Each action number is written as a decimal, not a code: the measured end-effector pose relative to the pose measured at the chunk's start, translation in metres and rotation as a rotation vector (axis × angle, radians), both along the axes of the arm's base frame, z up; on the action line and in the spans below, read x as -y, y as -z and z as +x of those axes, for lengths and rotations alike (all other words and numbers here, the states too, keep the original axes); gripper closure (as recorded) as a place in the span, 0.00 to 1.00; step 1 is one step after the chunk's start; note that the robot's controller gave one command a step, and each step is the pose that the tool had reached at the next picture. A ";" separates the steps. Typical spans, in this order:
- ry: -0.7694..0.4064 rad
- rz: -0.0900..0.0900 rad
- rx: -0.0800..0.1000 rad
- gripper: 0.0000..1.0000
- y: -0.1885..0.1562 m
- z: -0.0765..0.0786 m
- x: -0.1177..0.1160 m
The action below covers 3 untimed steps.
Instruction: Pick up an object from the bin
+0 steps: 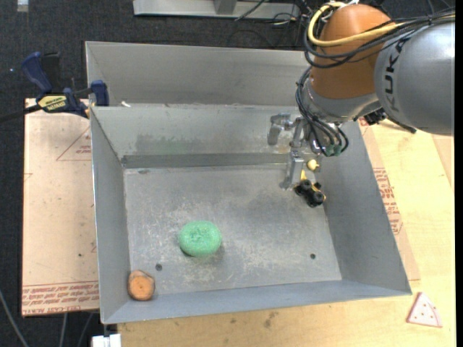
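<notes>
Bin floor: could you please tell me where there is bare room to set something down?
Bare: the middle and near right, between the green round pad and the bin's right wall; also far left. Crowded: the far right, where the pincer hangs by a small black-and-yellow thing. An orange lump fills the near left corner.

We see the grey arm [423, 71] reach in from the view's two o'clock. At its wrist sits a rounded orange cover [347, 42], between one and two o'clock from the view's centre. Yellow and black cables [322, 20] loop over the cover's top and left side. Below the cover, toward seven o'clock from it, hangs the metal gripper [299, 181], pointing downward, just past three o'clock from the centre. We cannot make out how its jaws stand.
</notes>
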State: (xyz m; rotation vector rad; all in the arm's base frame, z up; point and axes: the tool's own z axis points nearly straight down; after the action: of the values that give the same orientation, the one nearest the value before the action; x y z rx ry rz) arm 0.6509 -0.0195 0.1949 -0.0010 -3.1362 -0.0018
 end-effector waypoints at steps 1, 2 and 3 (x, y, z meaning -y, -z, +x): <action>0.000 0.000 0.008 0.00 -0.005 0.001 0.000; 0.134 0.000 0.009 0.00 0.057 -0.017 0.037; 0.240 -0.001 0.004 0.00 0.053 -0.048 0.029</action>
State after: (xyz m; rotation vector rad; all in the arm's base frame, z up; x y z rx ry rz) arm 0.6030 -0.0489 0.1422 -0.3765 -3.1173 -0.0018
